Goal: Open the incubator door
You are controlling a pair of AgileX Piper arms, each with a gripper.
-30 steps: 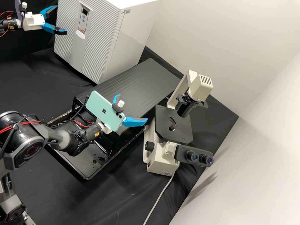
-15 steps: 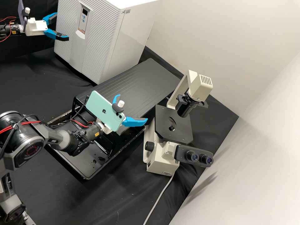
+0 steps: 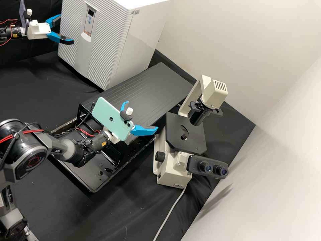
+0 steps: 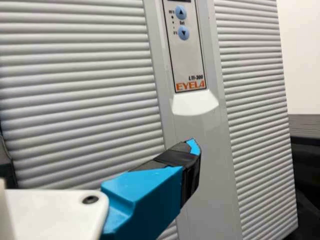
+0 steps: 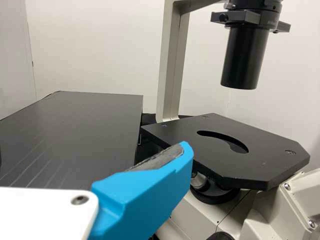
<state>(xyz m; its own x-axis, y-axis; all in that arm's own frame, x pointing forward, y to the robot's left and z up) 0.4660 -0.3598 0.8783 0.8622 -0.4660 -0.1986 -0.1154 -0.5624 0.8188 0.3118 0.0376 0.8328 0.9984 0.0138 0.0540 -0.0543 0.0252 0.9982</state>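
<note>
- High view: the incubator point(image 3: 143, 40) stands at the upper left on the black-covered worktop point(image 3: 36, 87), its ribbed front door point(image 3: 103, 50) closed flush against the body.
- A smooth grey strip point(image 3: 81, 63) runs down the door between the ribbed parts, bearing the control panel point(image 3: 89, 20); the left wrist view shows two round blue buttons on that panel and a pale curved patch point(image 4: 195, 102) just beneath it.
- By the door's outer side is the left tool point(image 3: 67, 28), its two blue fingers spread well apart with nothing held between them. One finger overlaps the strip in the left wrist view; whether it touches the door, I cannot tell.
- Beside the incubator lies a grooved black board point(image 3: 140, 87), running toward the microscope.
- Near the board's other end, the right tool point(image 3: 141, 116) also has its fingers wide apart and grips nothing. A mint-green phone point(image 3: 110, 115) is mounted behind them.
- Under that arm sits a black tray point(image 3: 87, 182) with dark wet-looking spots in it.
- Farther out is the cream microscope point(image 3: 169, 174), upright, with its black stage point(image 3: 177, 130), twin eyepieces point(image 3: 207, 167) and a pale cord point(image 3: 169, 214) trailing off.
- Beyond everything rises a pale wall point(image 3: 254, 50).
</note>
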